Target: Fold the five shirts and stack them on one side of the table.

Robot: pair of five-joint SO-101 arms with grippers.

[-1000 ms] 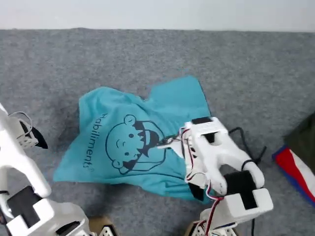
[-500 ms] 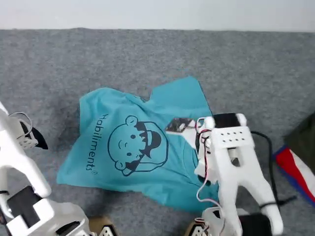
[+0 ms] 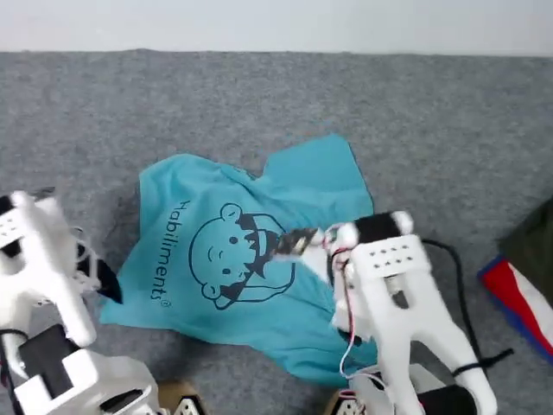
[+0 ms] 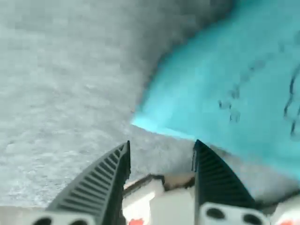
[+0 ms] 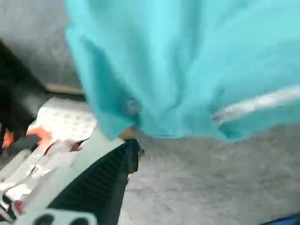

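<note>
A teal shirt [image 3: 302, 181] with a dark cartoon print lies spread and rumpled mid-table. My left gripper [image 3: 105, 284] sits low at the shirt's near-left corner. In the left wrist view it [image 4: 161, 152] is open, with that corner [image 4: 145, 123] just beyond its fingertips and only grey table between them. My right gripper [image 3: 289, 242] is over the shirt's near-right part. In the right wrist view its black finger [image 5: 112, 178] meets bunched teal cloth [image 5: 154, 70], whose folds run together at the tip; the gripper is wide open.
The table is covered in grey carpet [image 3: 432, 130] with free room at the back and far left. A pile of other cloth, dark green [image 3: 534, 242] and red, white and blue [image 3: 518, 298], lies at the right edge. A black cable [image 3: 456, 285] trails beside the right arm.
My left arm has swung in to the shirt's near-left corner. My right gripper moved right, then back left a little. The shirt's near hem has slid toward the front.
</note>
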